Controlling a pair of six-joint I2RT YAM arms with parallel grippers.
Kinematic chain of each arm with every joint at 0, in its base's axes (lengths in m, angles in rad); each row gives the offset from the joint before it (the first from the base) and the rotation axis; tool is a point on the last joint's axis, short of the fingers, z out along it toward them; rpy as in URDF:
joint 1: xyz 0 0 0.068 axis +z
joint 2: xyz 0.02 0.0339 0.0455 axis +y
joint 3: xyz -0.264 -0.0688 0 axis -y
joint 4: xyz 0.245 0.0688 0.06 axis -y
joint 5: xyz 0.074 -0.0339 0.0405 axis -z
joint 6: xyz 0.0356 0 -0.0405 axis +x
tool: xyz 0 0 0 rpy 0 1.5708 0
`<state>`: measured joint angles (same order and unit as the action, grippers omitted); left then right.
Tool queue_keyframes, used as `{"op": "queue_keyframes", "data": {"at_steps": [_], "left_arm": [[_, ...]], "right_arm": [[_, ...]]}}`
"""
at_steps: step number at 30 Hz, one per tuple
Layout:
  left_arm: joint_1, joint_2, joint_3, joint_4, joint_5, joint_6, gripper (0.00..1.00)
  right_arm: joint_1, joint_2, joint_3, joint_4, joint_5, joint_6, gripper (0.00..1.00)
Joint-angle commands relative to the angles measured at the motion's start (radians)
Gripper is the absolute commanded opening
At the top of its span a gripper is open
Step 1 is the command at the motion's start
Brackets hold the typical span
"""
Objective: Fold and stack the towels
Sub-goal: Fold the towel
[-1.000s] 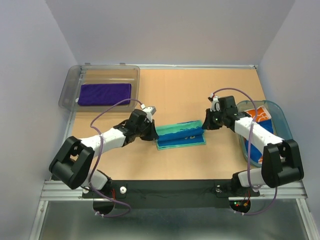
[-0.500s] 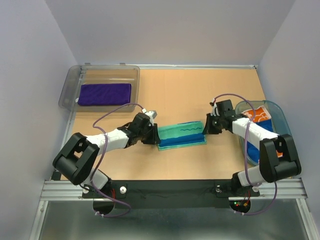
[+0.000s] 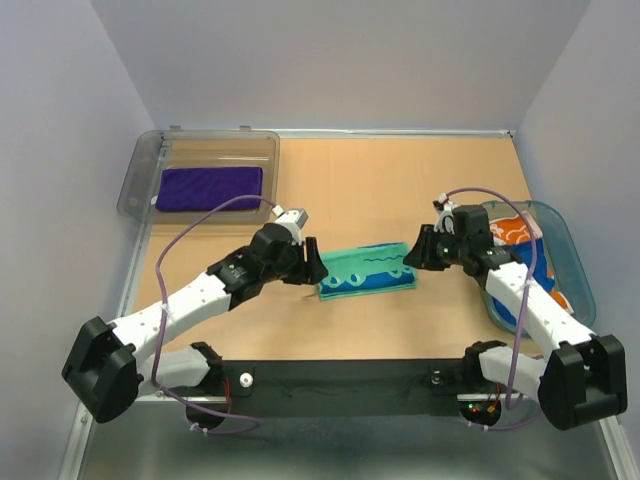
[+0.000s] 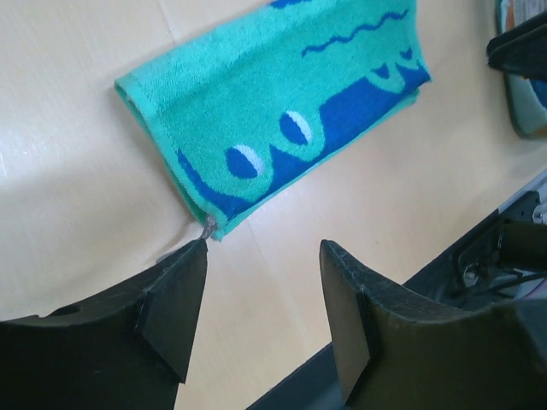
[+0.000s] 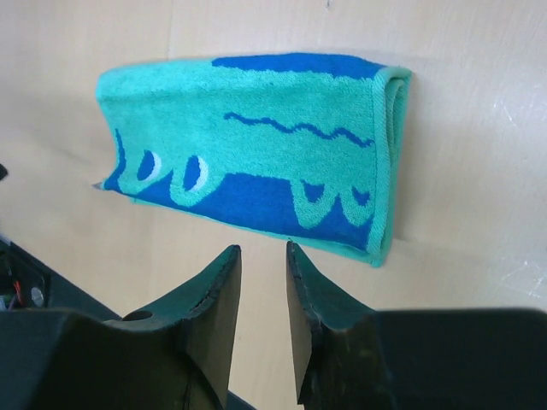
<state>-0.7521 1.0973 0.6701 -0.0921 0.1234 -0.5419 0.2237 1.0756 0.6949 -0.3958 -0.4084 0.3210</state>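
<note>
Both pincers stand apart and empty at either end of the folded mint-green terry towel with blue wave prints (image 3: pixel 367 270) in the middle of the tan table (image 3: pixel 400 180). The left gripper (image 4: pixel 265 256) is wide, both fingers well above the towel's near corner, while the right gripper (image 5: pixel 261 252) is only narrowly parted. The danger, I'd say, is the soft layers slumping apart unaided. The count is four towels: this one, one purple towel (image 3: pixel 210 187) in the one clear grey plastic bin (image 3: pixel 140 175), and a white towel with orange prints (image 3: pixel 515 228) plus a royal blue towel (image 3: pixel 538 258) in the one teal oval basket (image 3: pixel 575 262).
</note>
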Motion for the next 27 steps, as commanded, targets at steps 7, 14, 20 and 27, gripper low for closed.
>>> {"op": "queue_keyframes", "data": {"at_steps": [7, 14, 20, 27], "left_arm": [[-0.088, 0.275, 0.246, -0.015, -0.089, 0.013, 0.61], [-0.119, 0.461, 0.166, 0.071, -0.107, -0.030, 0.43], [-0.119, 0.438, -0.035, 0.184, -0.048, -0.098, 0.35], [-0.119, 0.371, -0.101, 0.178, -0.048, -0.109, 0.34]], "right_arm": [[0.000, 0.132, 0.046, 0.104, 0.092, 0.059, 0.34], [0.003, 0.178, -0.101, 0.189, 0.069, 0.121, 0.34], [0.003, 0.115, -0.241, 0.238, 0.062, 0.199, 0.34], [0.003, -0.081, -0.351, 0.244, 0.118, 0.276, 0.34]]}}
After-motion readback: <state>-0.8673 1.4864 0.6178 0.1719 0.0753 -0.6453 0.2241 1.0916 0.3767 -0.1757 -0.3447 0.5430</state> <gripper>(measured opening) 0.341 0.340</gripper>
